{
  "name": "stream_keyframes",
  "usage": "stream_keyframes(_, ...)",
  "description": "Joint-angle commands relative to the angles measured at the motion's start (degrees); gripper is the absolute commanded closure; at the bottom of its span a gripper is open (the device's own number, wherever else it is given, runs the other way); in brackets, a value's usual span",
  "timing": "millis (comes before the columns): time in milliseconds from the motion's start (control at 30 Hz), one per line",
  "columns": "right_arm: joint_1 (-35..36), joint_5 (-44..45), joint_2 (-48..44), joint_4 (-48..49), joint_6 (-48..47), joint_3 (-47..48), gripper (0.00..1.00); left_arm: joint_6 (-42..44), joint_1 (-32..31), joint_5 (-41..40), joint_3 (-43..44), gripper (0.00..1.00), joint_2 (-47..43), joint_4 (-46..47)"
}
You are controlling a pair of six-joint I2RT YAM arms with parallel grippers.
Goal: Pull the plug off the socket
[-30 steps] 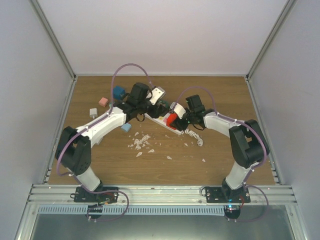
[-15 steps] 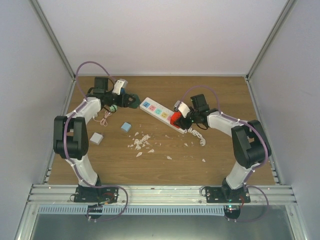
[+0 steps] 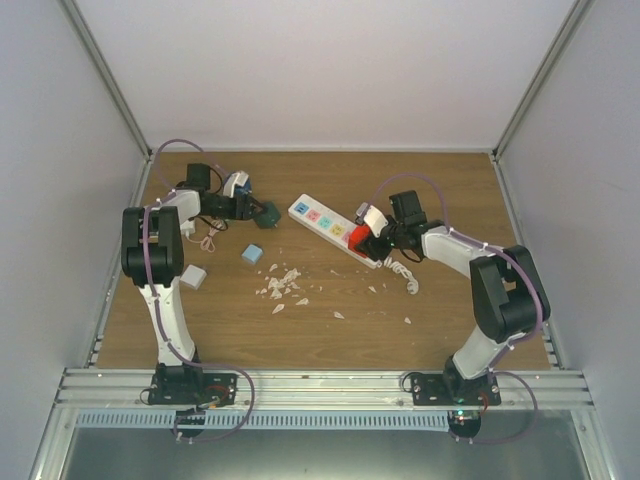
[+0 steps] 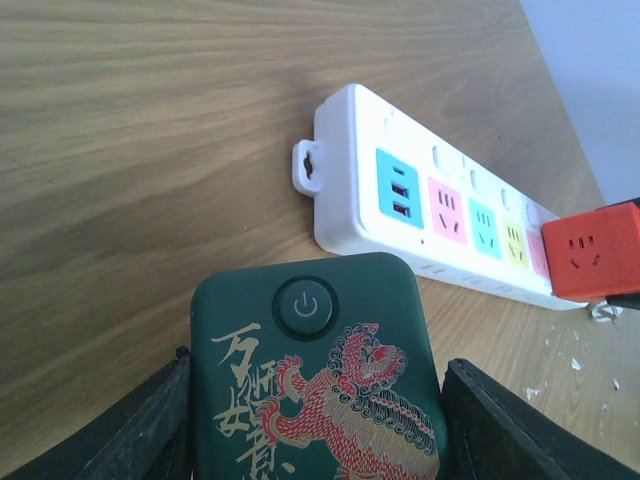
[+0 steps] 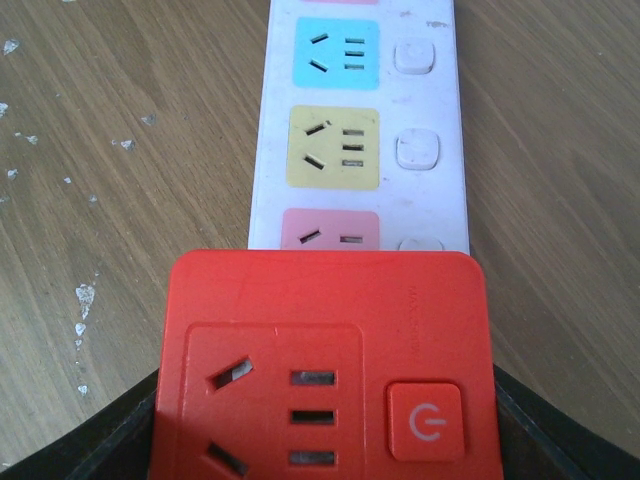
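The white power strip (image 3: 322,222) lies slantwise at mid-table, and its pastel outlet faces show in the left wrist view (image 4: 440,205) and the right wrist view (image 5: 355,130). A red cube plug (image 3: 358,240) sits on its right end. My right gripper (image 3: 365,238) is shut on this red plug (image 5: 320,370), a finger on each side. My left gripper (image 3: 258,212) is left of the strip and apart from it. It is shut on a dark green cube plug (image 4: 315,380) with a lion print, whose front edge is near the wood.
The strip's white coiled cord (image 3: 405,272) trails to the right. A pale blue cube (image 3: 252,254), a grey-white cube (image 3: 193,276) and a thin cable (image 3: 208,240) lie at the left. White crumbs (image 3: 282,285) are scattered in front. Walls close in the sides and back.
My left arm has swung from over the strip to the left, carrying the green plug clear of it. The strip and my right gripper have shifted slightly right.
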Motion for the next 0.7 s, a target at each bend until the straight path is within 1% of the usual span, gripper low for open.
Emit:
stream_keyframes(0,-0.82,0.47,-0.12,-3.38,-1.34,-1.55,0.81,-1.3,1.32,-0.6,3.55,0.57,1.41,-0.18)
stream_keyframes(67,-0.81,-0.1,-0.05,-2.98,-0.89,-1.57,0.79,-1.67,2.04,-3.51,4.45,0.42,1.7,-0.93)
stream_keyframes(133,-0.61,-0.57,0.04,-2.69,-0.4,-1.29,0.77,-1.56,2.58,-5.08,4.28,0.31,0.69,-0.9)
stream_keyframes(167,-0.51,-0.65,-0.02,-2.4,-0.11,-1.17,0.75,-1.17,2.54,-5.63,4.11,0.27,-0.19,-0.87)
stream_keyframes(267,0.16,-0.82,-0.14,-1.71,0.84,-0.7,0.71,0.51,2.15,-7.39,4.04,0.18,-3.84,-1.4)
stream_keyframes(367,1.08,-0.55,0.04,-1.12,1.84,0.0,0.65,1.94,1.52,-10.6,5.24,0.03,-6.45,-2.67)
stream_keyframes(433,1.7,-0.43,0.4,-0.85,2.28,0.49,0.6,3.92,1.0,-11.9,6.82,0.01,-7.54,-4.67)
stream_keyframes(533,2.8,-0.24,0.65,-0.06,3.22,0.96,0.59,6.97,-1.84,-16.95,4.95,0.01,-11.53,-3.95)
stream_keyframes(667,4.25,0.29,1.58,0.93,5.25,2.11,0.58,9.81,-9.53,-22.14,0.08,0.01,-16.57,-2.6)
